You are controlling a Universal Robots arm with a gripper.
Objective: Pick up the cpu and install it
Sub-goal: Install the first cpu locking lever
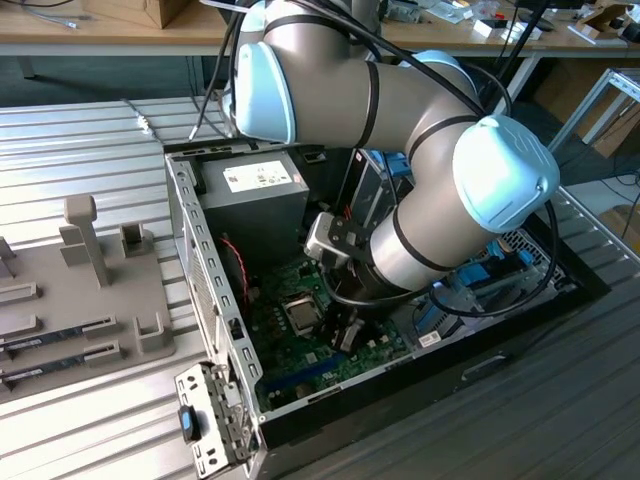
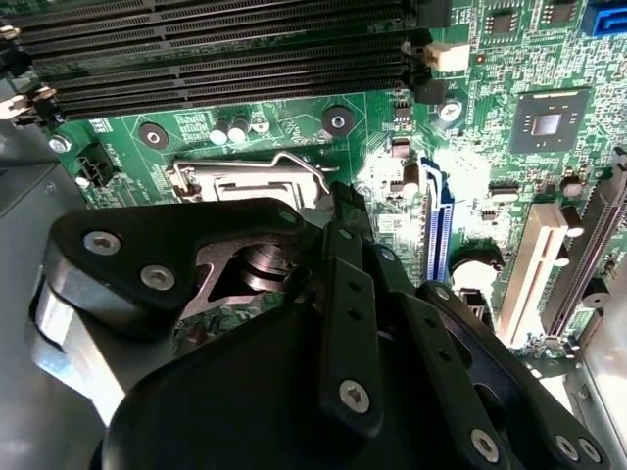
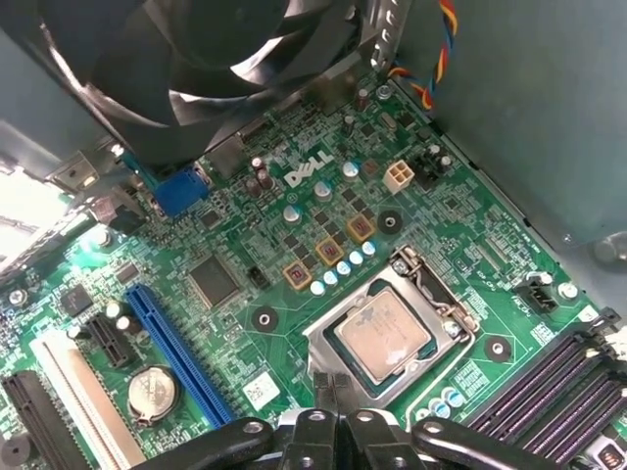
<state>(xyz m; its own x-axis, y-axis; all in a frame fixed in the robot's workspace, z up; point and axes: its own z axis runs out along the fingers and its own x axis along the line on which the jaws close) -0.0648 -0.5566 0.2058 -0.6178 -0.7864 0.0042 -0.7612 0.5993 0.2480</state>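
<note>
The gripper [image 3: 326,385] looks clenched, its tips together with nothing between them, low inside the computer case [image 1: 195,250]. Just beyond its tips the cpu [image 3: 384,333] lies flat in its socket [image 3: 323,343] on the green board [image 3: 235,323], with a metal frame around it. I'd judge the chip light, stiff, slick on top and delicate underneath, so best taken by 2 opposite edges.

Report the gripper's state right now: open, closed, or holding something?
Gripper: closed, gripping nothing, poised close to the cpu, which lies flat in the socket on the green board.
</note>
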